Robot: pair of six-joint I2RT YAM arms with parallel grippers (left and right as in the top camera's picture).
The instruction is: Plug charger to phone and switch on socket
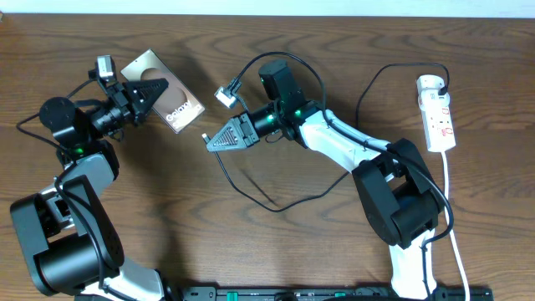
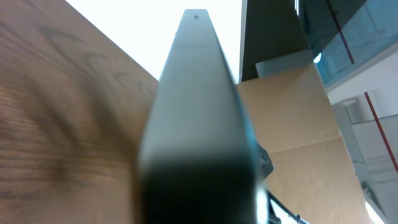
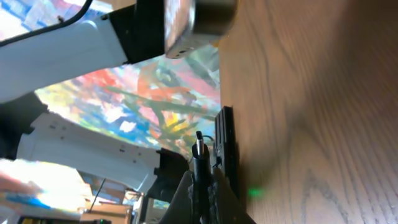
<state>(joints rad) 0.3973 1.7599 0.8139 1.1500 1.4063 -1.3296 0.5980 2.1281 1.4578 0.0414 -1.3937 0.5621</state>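
Observation:
The tan-brown phone (image 1: 178, 109) with white "Galaxy" print is lifted off the table at the upper left, and my left gripper (image 1: 153, 90) is shut on its long left side. In the left wrist view the phone (image 2: 193, 93) shows edge-on as a dark bar running away from the camera. My right gripper (image 1: 211, 140) is shut on the charger plug (image 1: 203, 137), which points left toward the phone with a small gap between them. In the right wrist view the slim black plug (image 3: 199, 152) sticks out from the shut fingers (image 3: 219, 193). The white socket (image 1: 436, 113) lies at the far right.
The charger's black cable (image 1: 251, 194) loops over the table in front of the right arm and runs up to the socket's far end. The socket's white cord (image 1: 452, 209) trails toward the front edge. Both arm bases stand at the front.

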